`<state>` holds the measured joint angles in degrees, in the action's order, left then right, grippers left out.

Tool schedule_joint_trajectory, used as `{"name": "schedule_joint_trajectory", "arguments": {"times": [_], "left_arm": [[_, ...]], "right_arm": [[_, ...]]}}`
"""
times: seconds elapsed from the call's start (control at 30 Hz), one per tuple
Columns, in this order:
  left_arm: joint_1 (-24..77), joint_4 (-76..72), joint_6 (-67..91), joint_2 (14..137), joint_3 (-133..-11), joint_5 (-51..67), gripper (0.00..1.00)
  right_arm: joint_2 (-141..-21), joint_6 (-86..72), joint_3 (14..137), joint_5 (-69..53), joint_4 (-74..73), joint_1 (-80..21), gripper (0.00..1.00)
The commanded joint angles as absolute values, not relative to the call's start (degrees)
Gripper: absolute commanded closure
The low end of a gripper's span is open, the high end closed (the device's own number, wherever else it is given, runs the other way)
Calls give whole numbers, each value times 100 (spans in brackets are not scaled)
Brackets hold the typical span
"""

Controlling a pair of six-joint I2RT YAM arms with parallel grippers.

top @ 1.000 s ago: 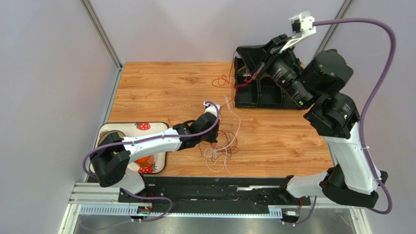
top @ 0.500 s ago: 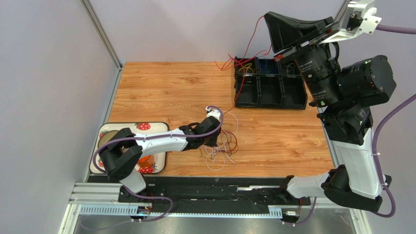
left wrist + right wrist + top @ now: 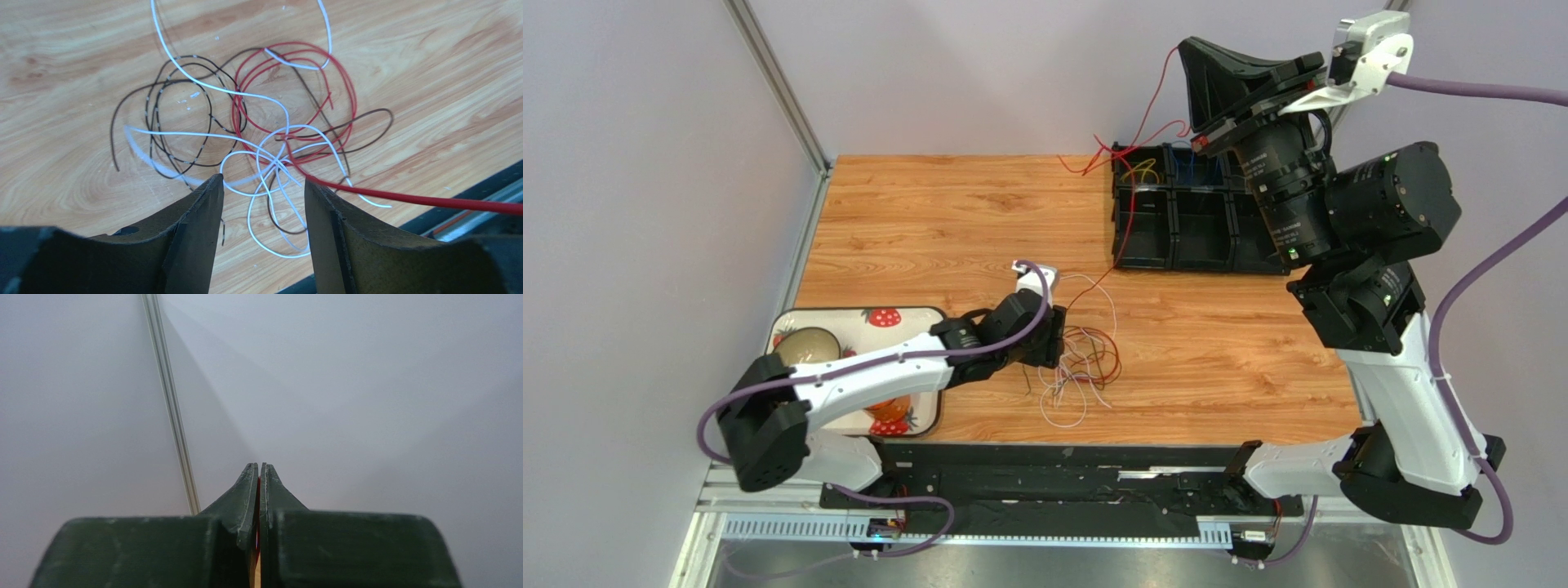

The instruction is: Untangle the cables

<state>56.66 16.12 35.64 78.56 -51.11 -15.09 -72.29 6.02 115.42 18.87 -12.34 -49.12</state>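
The left tool (image 3: 263, 182) stands spread and empty, low over the cables (image 3: 270, 141), a loose knot of white, red and dark brown loops on the table (image 3: 73, 49) just ahead of its jaws. A red cable (image 3: 423, 199) leaves the knot to its right, drawn straight. The right tool (image 3: 259, 471), raised high above the black bin (image 3: 1198, 227), is pressed together on a red sliver, apparently that strand. The step looks like pulling the red one free. Next, the left tool should pin the remaining loops.
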Motion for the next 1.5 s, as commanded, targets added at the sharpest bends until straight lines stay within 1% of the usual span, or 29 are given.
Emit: {"name": "schedule_joint_trajectory", "arguments": {"times": [0.0,0.17,0.3,0.4,0.5,0.63,0.77,1.07,1.23,1.27,1.33,1.37,1.4,1.43,1.47], "left_arm": [[5704,1915,3393,6893,-5063,-1749,39],[5704,2188,3173,6083,-5036,-1793,40],[5809,2004,2682,5372,-4983,-1460,40],[6046,1890,2251,5230,-5080,-1512,40],[6100,1644,1987,5238,-5150,-1320,40],[6126,1214,1741,5536,-5413,-1037,41],[6170,1046,1556,6255,-5853,-1028,41],[6205,747,1441,7469,-6793,-826,42],[6205,651,1485,7804,-6934,-791,45],[6205,642,1511,7874,-6952,-791,51],[6205,615,1564,7945,-6952,-835,58],[6205,615,1591,7998,-6952,-852,71],[6205,615,1608,8024,-6952,-835,80],[6205,641,1635,8051,-6952,-809,87],[6205,659,1661,8086,-6943,-800,100]], "right_arm": [[-7198,800,11452,2074,-923,-4948,100],[-7198,695,11408,2074,-914,-4948,100],[-7154,458,11259,2022,-949,-4948,100],[-7102,361,11119,2013,-958,-4948,100],[-7084,273,11048,2013,-1002,-4948,100],[-7084,167,11021,2021,-1063,-4948,100],[-7075,114,11004,1995,-1090,-4948,100],[-7014,97,10925,1978,-1116,-4948,100],[-6961,132,10846,1995,-1081,-4948,100],[-6961,141,10837,2004,-1072,-4948,100],[-6935,158,10793,2021,-1055,-4948,100],[-6926,158,10776,2004,-1046,-4948,100],[-6917,176,10758,2013,-1037,-4948,100],[-6908,193,10740,2021,-1028,-4948,100],[-6908,193,10740,2030,-1011,-4948,100]]}}
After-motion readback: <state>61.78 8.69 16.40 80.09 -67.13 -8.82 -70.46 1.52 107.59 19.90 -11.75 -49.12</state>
